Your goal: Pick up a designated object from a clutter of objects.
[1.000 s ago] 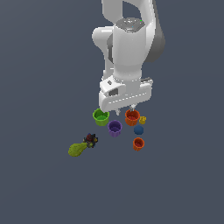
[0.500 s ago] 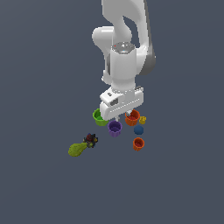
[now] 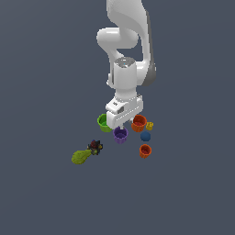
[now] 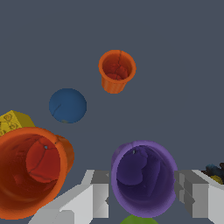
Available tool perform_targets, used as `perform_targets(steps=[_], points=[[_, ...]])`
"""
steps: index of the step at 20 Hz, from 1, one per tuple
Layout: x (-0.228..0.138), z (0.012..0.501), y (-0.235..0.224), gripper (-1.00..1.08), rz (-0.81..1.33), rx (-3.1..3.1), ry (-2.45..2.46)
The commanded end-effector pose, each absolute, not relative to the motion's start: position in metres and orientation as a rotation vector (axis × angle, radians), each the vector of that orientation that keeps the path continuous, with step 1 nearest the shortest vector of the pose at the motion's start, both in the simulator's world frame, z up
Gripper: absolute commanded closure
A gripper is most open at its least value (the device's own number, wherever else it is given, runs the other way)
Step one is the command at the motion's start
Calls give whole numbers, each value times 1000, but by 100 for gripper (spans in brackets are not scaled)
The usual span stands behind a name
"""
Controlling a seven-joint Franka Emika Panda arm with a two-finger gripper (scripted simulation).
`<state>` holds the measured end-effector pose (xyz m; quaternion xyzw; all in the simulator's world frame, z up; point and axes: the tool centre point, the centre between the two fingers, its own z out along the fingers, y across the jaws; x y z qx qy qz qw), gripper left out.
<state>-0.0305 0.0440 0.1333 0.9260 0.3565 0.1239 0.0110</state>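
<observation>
Orange cup (image 4: 33, 173) beside purple cup (image 4: 143, 177) — close.

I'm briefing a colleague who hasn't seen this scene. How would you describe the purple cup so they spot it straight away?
Find the white arm's end effector hanging over the cluster of small bright items. Directly beneath it, between its fingers in the wrist view, stands the purple cup. A green cup and an orange cup of similar size flank it; it is the only purple item.

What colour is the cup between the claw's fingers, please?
Purple cup; the wrist view shows it best.
</observation>
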Motion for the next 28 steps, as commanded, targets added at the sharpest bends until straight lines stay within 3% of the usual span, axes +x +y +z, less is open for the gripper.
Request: perform_targets(steps=[1,14,28], points=[[-38,123,42,-20,406,2850,1169],[-60,99,36,-20,450,2737,1316],[-55,79,37,-20,449,2733,1320]])
